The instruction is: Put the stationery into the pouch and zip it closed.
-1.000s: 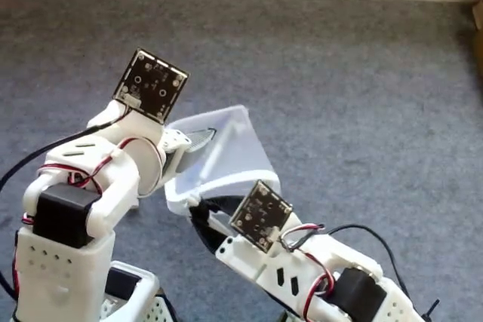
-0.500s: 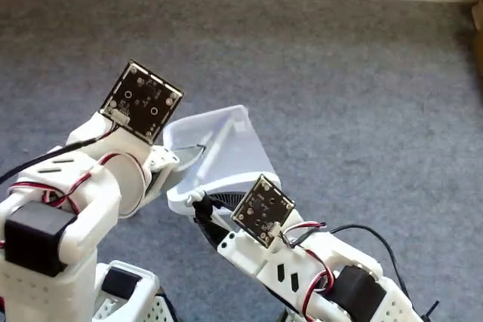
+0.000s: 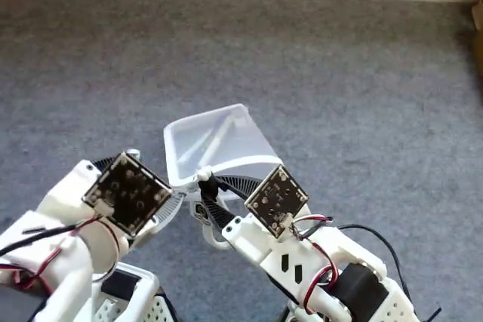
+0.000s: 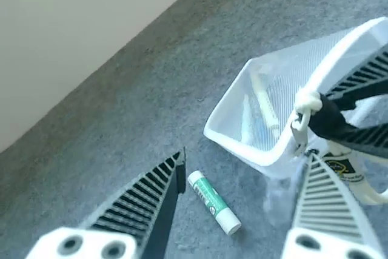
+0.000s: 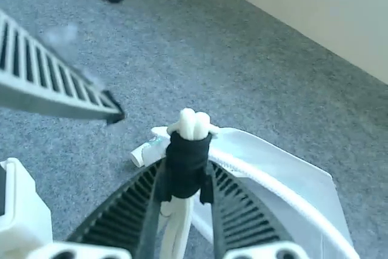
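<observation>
From above: a white mesh pouch (image 3: 219,141) on grey carpet (image 3: 362,73), mouth open toward the arms. Drawn back near its base now, the left arm (image 3: 72,205), at the pouch mouth 1 second ago. Nudged slightly forward in the same time, the right gripper (image 3: 205,185), pinched at the pouch's near rim. From the left wrist: left gripper (image 4: 245,162) spread wide, holding nothing, poised over a green-and-white glue stick (image 4: 213,203) lying on the carpet just beside the pouch; 2 pen-like shapes already inside the mesh. From the right wrist: jaws almost together, clamped on the black zip pull (image 5: 183,156) with its white knot. Likely meaning: 1 drop-off finished, mouth held open by the right side, 1 stick left to collect before any zipping.
</observation>
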